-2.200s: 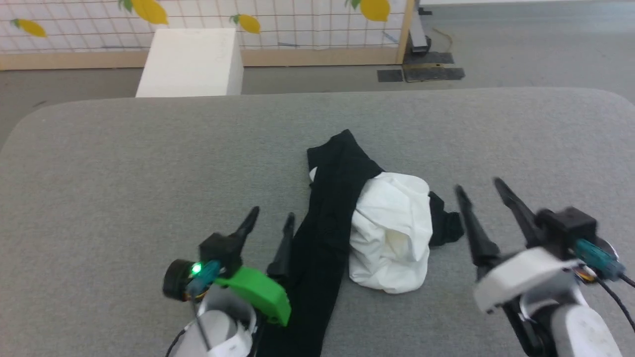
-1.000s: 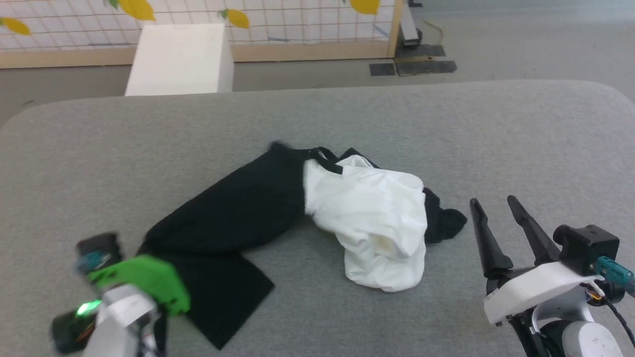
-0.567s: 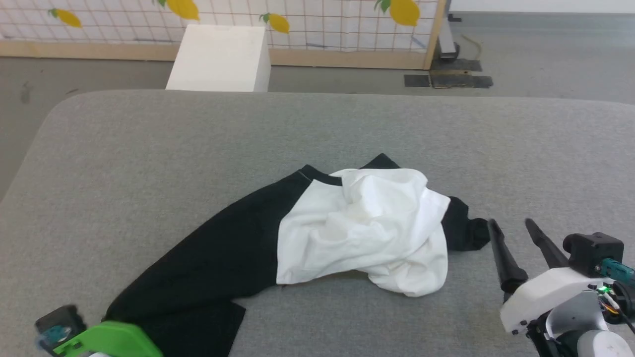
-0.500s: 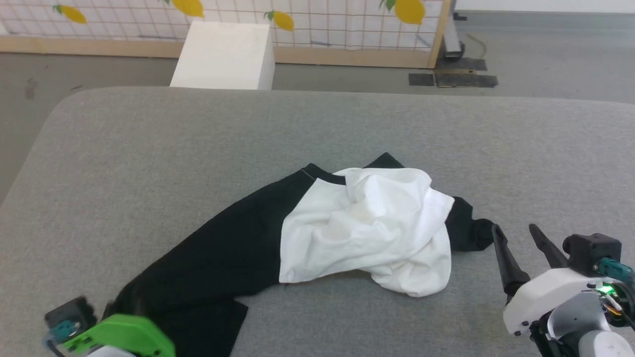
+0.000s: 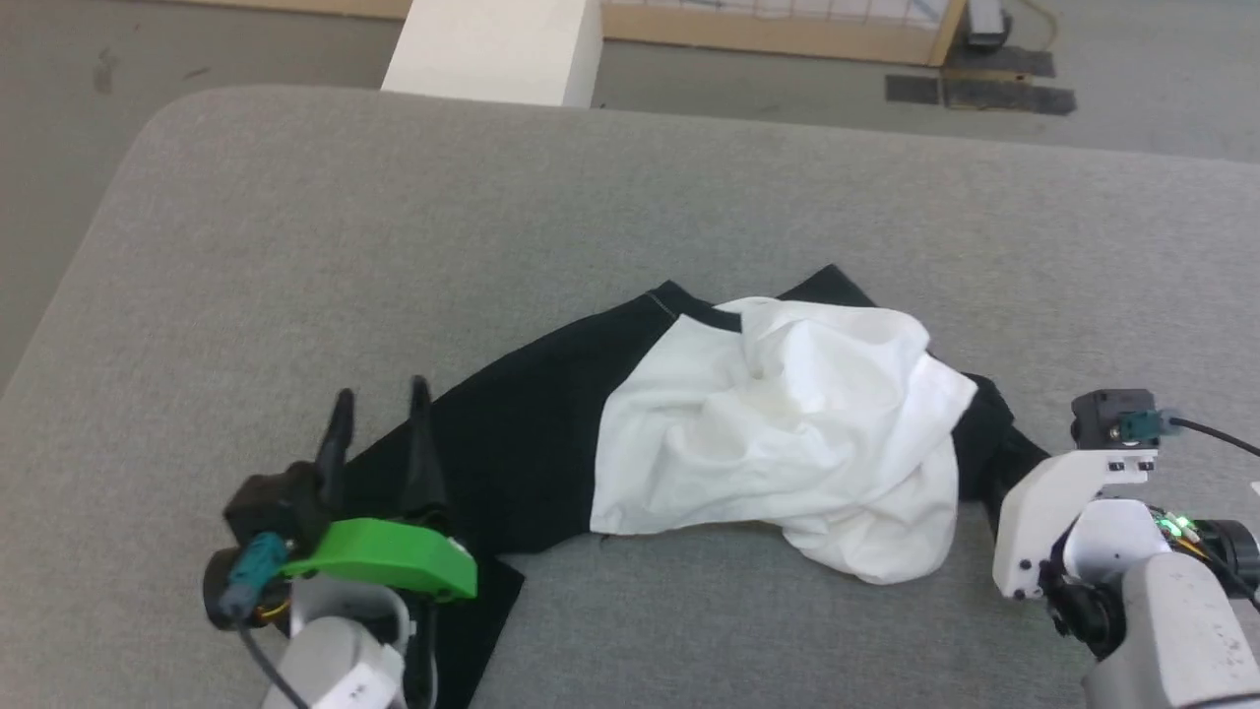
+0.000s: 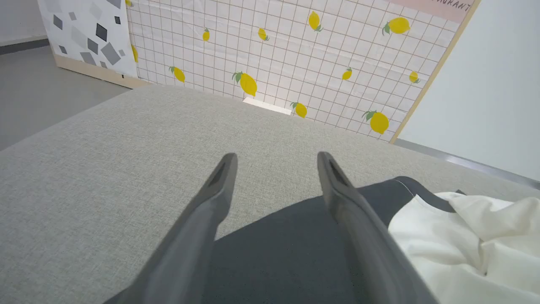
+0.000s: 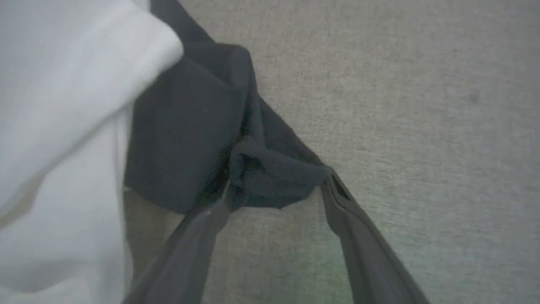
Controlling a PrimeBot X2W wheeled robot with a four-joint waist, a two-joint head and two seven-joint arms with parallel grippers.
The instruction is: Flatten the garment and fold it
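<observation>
Garment: laid crumpled on the grey padded table, right of centre in the head view. The white body is bunched in loose folds; it is not flattened and no fold has been made.
Long black sleeve: stretched fairly flat from the white body toward the table's near left side. Its far end is hidden behind the left arm's green housing.
Bunched sleeve end: gathered into a dark wad at the garment's right side, resting on the table just beyond the white cloth.
Left gripper: fingers held apart with nothing between them. It is seen at the outer edge of the long black sleeve — one finger over bare table, the other over black cloth. Whether the cloth is touched cannot be told.
Right gripper: pointed down at the table, fingers spread wide. The bunched sleeve end lies between the two tips, and one tip is pressed into the cloth — the wad is not clamped.
Background: a white box is seen on the floor beyond the table, and a lemon-printed grid panel behind it.
</observation>
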